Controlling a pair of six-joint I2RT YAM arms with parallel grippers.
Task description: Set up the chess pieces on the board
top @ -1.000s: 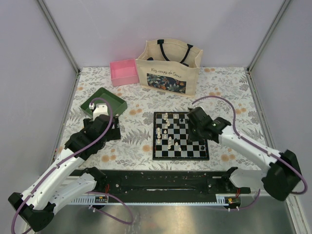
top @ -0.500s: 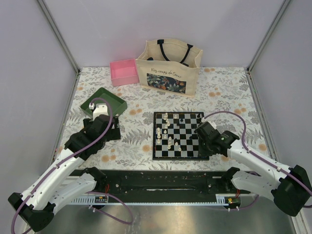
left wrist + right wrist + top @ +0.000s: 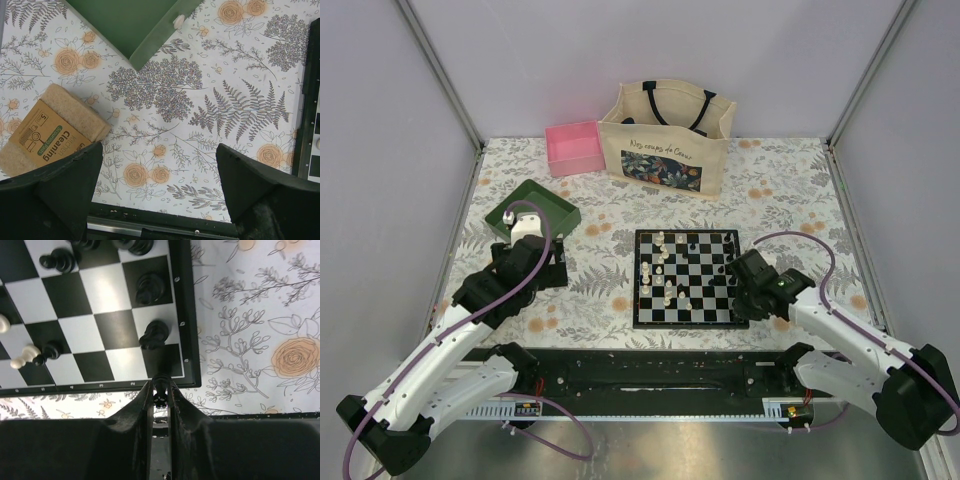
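The right jaws were pinched tight on a tiny black piece point(image 3: 160, 394), held just beside the border of the board point(image 3: 80, 295), at its right edge near the front corner. On the squares close by stood other black pieces point(image 3: 154, 335), with cream pieces point(image 3: 24, 356) further in. The left jaws were spread wide and held nothing, above the floral surface point(image 3: 165, 100) between a labelled sponge point(image 3: 50, 130) and the board's edge, with the green tray point(image 3: 130, 25) beyond.

Floral table point(image 3: 780, 170) bears board point(image 3: 705, 300), tray point(image 3: 565, 211), tote point(image 3: 665, 140), apparently a sponge point(image 3: 50, 125).
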